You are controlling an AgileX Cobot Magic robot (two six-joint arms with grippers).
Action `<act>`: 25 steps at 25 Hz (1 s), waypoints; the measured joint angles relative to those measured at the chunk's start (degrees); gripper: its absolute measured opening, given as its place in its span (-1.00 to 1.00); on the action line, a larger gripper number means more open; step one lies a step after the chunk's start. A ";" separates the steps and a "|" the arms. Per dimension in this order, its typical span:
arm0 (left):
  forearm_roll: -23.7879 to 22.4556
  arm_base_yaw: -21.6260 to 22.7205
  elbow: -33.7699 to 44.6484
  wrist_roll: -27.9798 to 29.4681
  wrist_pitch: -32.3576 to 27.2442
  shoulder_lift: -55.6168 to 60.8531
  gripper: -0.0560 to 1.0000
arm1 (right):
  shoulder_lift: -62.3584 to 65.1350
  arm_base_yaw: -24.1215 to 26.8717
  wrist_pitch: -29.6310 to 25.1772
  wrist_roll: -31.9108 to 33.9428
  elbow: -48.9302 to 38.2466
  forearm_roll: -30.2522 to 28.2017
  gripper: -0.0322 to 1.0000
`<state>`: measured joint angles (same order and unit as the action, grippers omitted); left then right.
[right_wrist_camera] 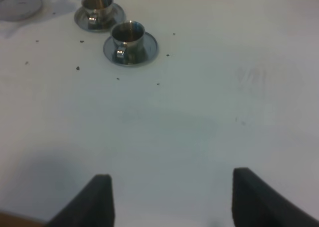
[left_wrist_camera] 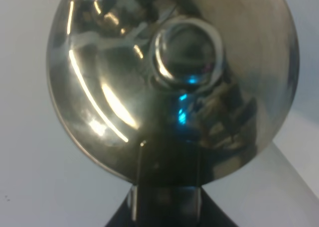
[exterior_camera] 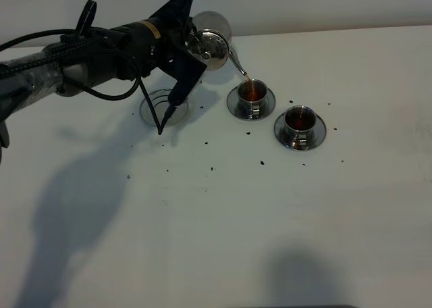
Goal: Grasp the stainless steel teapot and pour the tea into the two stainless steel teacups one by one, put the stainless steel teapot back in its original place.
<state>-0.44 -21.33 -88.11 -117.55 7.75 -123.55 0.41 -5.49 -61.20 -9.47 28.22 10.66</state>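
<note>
The left gripper (exterior_camera: 191,44) clamps the tilted stainless steel teapot (exterior_camera: 214,46) near the table's (exterior_camera: 236,240) far edge, tea (exterior_camera: 246,78) streaming into a teacup (exterior_camera: 251,98); the right gripper (right_wrist_camera: 168,189) gapes wide.

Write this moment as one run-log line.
left fingers: gripping teapot | teapot: tilted, pouring tea into cup under spout | second cup: holds tea | coaster: bare | right fingers: open

Reads as mirror-polished steel, smooth, full of reflections: stainless steel teapot (exterior_camera: 214,46), upper left of high view. Same glossy steel on left teacup (exterior_camera: 251,103) and right teacup (exterior_camera: 298,134). Shiny, ring-grooved metal on coaster (exterior_camera: 152,107). Translucent, glossy reddish-brown tea (exterior_camera: 254,90). Matt white, smooth table (exterior_camera: 270,227), flecked with dark specks (exterior_camera: 262,163).
</note>
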 joint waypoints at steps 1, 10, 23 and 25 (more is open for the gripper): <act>-0.05 0.00 0.00 0.00 0.04 0.00 -0.59 | 0.00 0.00 0.00 0.00 0.00 0.00 0.04; -1.51 -0.31 0.00 -0.11 0.57 0.00 -0.59 | 0.00 0.00 0.00 0.00 0.00 0.00 0.04; -3.37 -0.63 0.00 -0.24 1.48 0.00 -0.60 | 0.00 0.00 0.00 0.00 0.00 0.00 0.04; -4.14 -0.63 0.00 -0.24 1.64 0.00 -0.60 | 0.00 0.00 0.00 -0.05 0.00 0.00 0.04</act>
<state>-4.58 -21.96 -88.11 -117.79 9.39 -123.55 0.41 -5.49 -61.20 -9.53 28.22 10.66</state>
